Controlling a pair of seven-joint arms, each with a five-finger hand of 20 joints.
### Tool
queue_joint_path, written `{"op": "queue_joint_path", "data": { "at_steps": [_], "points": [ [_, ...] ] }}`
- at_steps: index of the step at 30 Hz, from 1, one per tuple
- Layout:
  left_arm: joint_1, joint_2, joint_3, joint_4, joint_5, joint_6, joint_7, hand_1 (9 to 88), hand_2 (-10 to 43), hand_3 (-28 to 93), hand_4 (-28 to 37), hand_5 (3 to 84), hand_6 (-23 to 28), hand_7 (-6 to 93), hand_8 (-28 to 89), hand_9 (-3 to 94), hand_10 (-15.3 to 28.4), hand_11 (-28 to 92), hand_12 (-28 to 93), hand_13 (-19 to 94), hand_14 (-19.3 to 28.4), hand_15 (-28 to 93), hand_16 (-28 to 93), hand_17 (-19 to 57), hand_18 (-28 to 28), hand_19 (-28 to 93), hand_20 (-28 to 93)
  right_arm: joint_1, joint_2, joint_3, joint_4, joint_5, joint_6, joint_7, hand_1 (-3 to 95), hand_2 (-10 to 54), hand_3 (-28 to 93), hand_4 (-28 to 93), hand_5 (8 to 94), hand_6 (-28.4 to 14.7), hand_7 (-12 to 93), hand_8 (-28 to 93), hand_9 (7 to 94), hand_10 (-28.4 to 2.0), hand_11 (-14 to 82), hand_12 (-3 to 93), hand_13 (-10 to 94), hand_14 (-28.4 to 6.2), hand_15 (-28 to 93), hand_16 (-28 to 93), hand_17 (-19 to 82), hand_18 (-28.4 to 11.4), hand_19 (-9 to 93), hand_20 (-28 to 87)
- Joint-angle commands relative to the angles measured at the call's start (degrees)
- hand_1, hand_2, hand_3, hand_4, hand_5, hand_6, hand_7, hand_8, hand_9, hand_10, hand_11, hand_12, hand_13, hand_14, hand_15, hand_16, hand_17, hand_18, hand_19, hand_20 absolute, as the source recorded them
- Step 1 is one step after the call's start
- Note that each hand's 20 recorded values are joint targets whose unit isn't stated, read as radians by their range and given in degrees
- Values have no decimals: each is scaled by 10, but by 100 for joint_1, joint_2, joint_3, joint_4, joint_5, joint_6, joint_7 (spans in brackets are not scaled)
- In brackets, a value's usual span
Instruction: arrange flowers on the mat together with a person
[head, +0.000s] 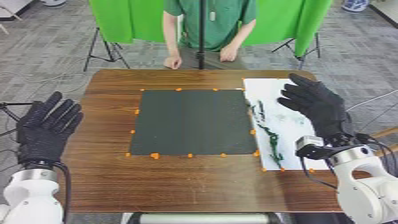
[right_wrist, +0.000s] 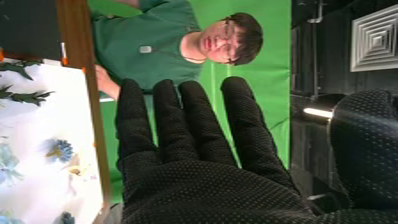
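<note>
Nearest along the right side of the brown table (head: 204, 192) lies the near end of a white sheet (head: 258, 86), with a long green stem (head: 273, 145) on it, beside the mat. The left hand (head: 44, 132) is off the table's left edge, released, its fingers straight and slightly spread, well apart from the flowers. The dark mat (head: 191, 122) takes up the middle of the table, with orange markers (head: 155, 156) around its edges. The right hand (head: 315, 102) is over the sheet's right side, towards the table's far right corner; it is released too, fingers extended, grasping nothing. The green stem lies to its left and nearer the table's near edge, apart from it. In the right wrist view a leafy sprig (right_wrist: 27, 97) and a blue flower (right_wrist: 60, 150) lie on the sheet, clear of the glove; the paler shapes beside them are probably blossoms, though they blend into the white.
</note>
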Motion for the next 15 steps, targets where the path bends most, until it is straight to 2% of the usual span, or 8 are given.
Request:
{"op": "queue_joint_path", "data": {
  "at_steps": [1, 15],
  "points": [
    [135, -42, 1, 6, -22, -42, 10, 311, 130, 705, -283, 421, 84, 165, -106, 382, 170, 264, 101, 283, 162, 383, -90, -28, 167, 404, 88, -60, 41, 33, -21, 17, 78, 18, 126, 128, 722, -262, 357, -43, 144, -83, 374, -176, 43, 179, 300, -145, 96, 232, 146, -165, 258, 138],
    [190, -64, -75, -16, -21, -32, 10, 311, 130, 705, -283, 420, 84, 165, -106, 382, 170, 263, 101, 284, 162, 384, -89, -28, 167, 404, 88, -134, 36, 79, -62, 9, 98, 38, 128, 122, 728, -262, 358, -43, 147, -85, 375, -175, 45, 179, 305, -146, 100, 231, 146, -166, 259, 139]
  ]
}}
